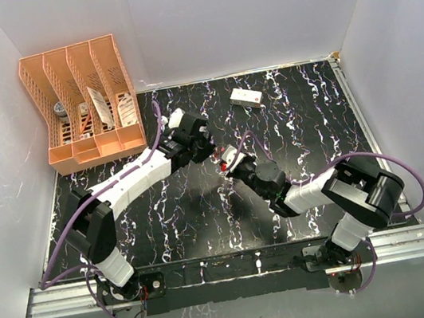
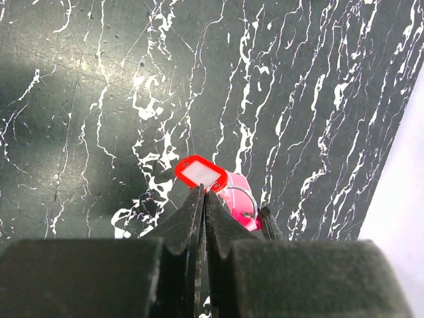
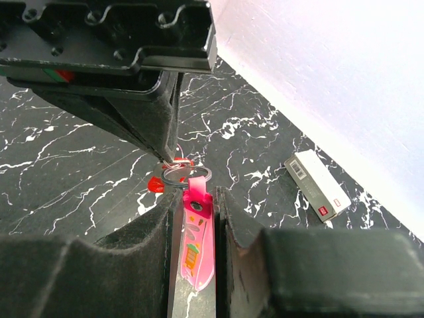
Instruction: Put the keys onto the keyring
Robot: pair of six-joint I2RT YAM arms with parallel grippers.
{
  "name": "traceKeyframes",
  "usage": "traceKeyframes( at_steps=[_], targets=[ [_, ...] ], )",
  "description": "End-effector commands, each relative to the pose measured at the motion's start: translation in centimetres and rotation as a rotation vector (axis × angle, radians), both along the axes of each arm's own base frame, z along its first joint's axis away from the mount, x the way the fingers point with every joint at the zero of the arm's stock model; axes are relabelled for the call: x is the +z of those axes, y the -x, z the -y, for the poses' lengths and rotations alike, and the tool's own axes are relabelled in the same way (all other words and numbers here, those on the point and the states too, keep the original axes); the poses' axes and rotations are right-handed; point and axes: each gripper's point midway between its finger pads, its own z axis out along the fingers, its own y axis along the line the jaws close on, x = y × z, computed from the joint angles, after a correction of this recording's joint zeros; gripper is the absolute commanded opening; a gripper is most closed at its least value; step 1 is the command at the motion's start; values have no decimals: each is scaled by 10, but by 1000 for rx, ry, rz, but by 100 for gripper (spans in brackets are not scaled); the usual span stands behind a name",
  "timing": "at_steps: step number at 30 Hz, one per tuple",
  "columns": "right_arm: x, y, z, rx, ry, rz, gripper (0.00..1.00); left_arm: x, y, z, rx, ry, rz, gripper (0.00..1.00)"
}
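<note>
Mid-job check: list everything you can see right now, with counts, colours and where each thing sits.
keyring: one, thin metal ring with pink tag, mid-table, tag between the right fingers
key tag: one, red, at the ring
white box: one, white with red marks, far side of table
file rack: one, orange, far-left corner, small items inside
table: one, black with white veins
left gripper: one, black, shut at the ring
right gripper: one, black, shut on the tag

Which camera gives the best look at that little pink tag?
The right wrist view: the pink tag lies lengthwise between the right gripper's fingers, its printed pattern clear. The left wrist view shows only a pink sliver behind the red key tag. From above it is too small to make out.
</note>
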Motion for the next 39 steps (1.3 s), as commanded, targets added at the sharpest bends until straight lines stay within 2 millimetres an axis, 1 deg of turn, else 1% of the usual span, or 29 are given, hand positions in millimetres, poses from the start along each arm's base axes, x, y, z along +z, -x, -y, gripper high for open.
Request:
traceKeyframes(
  at_steps=[1, 6, 14, 19, 22, 30, 34, 39],
  targets=[
    [34, -5, 4, -54, -83, 120, 0, 21, 4, -4, 44, 63, 20, 0],
    [37, -6, 4, -84, -87, 159, 0, 29, 3, -8, 96, 108, 42, 0],
    [41, -8, 7, -130, -91, 205, 0, 48, -3, -15, 164, 166, 97, 0],
    [44, -6, 9, -133, -106, 213, 0, 49, -4, -15, 162, 169, 98, 0],
    [48, 3, 8, -92, -129, 212, 0, 47, -6, -17, 163, 161, 104, 0],
    [51, 32, -14, 126, -78, 96, 0, 41, -9, -18, 111, 108, 130, 0],
    [46, 44, -23, 228, -23, 42, 0, 36, -7, -13, 50, 86, 131, 0],
    [40, 53, -24, 275, 11, 32, 0, 38, -2, -5, -32, 91, 147, 0]
  ],
)
